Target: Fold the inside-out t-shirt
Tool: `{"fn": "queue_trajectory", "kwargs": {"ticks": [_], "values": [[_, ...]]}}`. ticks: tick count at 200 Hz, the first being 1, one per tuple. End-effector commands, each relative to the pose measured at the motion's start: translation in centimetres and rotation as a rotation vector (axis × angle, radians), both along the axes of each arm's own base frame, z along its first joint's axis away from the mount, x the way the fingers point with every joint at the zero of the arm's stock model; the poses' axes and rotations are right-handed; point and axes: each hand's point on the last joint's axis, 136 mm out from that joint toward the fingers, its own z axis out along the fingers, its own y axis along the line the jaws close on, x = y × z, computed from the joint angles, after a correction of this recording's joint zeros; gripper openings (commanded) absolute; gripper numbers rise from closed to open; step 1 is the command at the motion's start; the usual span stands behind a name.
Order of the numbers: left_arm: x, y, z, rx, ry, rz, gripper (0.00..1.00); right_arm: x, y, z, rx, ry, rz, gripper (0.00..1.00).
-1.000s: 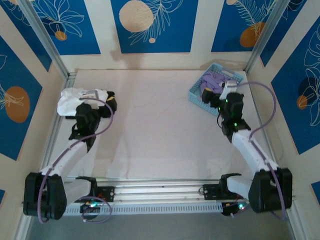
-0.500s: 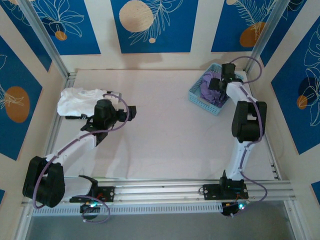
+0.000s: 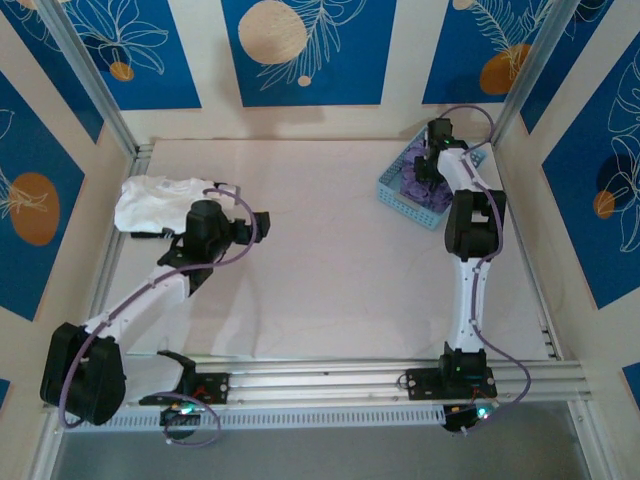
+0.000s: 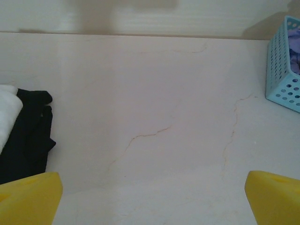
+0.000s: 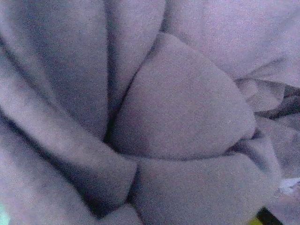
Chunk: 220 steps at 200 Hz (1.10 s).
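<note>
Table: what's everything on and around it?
t-shirt: one, lavender, bunched in the basket
basket: one, light blue, table's far right
white garment: one, white, table's far left
black garment: one, black, beside the white garment
table: one, cream, under everything
wall panels: several, blue, around the table
left gripper: one, black, open over the table's left half
right gripper: one, black, in the basket at the t-shirt; jaws unclear
</note>
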Motion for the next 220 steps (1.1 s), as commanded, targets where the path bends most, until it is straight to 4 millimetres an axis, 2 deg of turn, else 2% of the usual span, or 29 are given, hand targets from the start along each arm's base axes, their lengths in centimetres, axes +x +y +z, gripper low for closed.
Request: {"fn": "queue_trajectory", "kwargs": {"ticks": [1,16,31,44,64,86,99,117,131,149,165,184,200,209,220], "values": [[-0.9,0.3,0.8,0.026,-0.006,0.003,1.0,0.2,0.3,8.0,-0.004,-0.143,0.033,0.11],[-1.5,0.4,1.3,0.007,-0.014,0.005,1.0,-0.5,0.1,14.5,0.005,-0.285,0.016,0.01],[-2.2,0.5,2.0,-0.027,-0.024,0.009,1.0,-2.2,0.7,20.8,0.036,-0.427,0.015,0.0],[-2.8,0.7,2.6,-0.057,-0.038,0.012,1.0,-4.2,2.1,26.0,0.115,-0.555,0.04,0.0],[-3.6,0.8,3.8,-0.102,-0.057,0.017,1.0,-8.1,4.9,33.0,0.236,-0.721,0.104,0.0],[-4.2,0.9,4.8,-0.135,-0.07,0.016,1.0,-12.6,8.4,39.6,0.322,-0.871,0.197,0.0],[-4.4,1.1,5.0,-0.134,-0.068,0.022,1.0,-15.4,11.2,42.9,0.369,-0.94,0.286,0.0],[-4.5,2.1,5.0,-0.111,-0.06,0.075,1.0,-18.5,15.4,45.7,0.423,-0.978,0.414,0.0],[-4.7,3.2,4.9,-0.091,-0.059,0.127,1.0,-20.0,18.3,46.0,0.473,-0.966,0.492,0.0],[-5.2,4.2,5.3,-0.089,-0.076,0.167,1.0,-20.9,22.1,44.6,0.563,-0.896,0.575,0.0],[-5.9,4.7,5.9,-0.098,-0.095,0.183,1.0,-20.9,25.4,41.8,0.614,-0.81,0.621,0.0],[-6.6,5.4,6.2,-0.102,-0.106,0.2,1.0,-20.5,28.8,36.5,0.65,-0.668,0.653,0.07],[-7.3,5.9,6.5,-0.104,-0.116,0.216,1.0,-19.4,29.1,31.3,0.616,-0.557,0.595,0.26],[-7.6,6.1,6.5,-0.106,-0.119,0.22,1.0,-18.4,28.1,28.6,0.566,-0.522,0.541,0.4],[-7.9,6.2,6.4,-0.111,-0.121,0.218,1.0,-16.9,26.2,26.0,0.465,-0.514,0.471,0.51]]}}
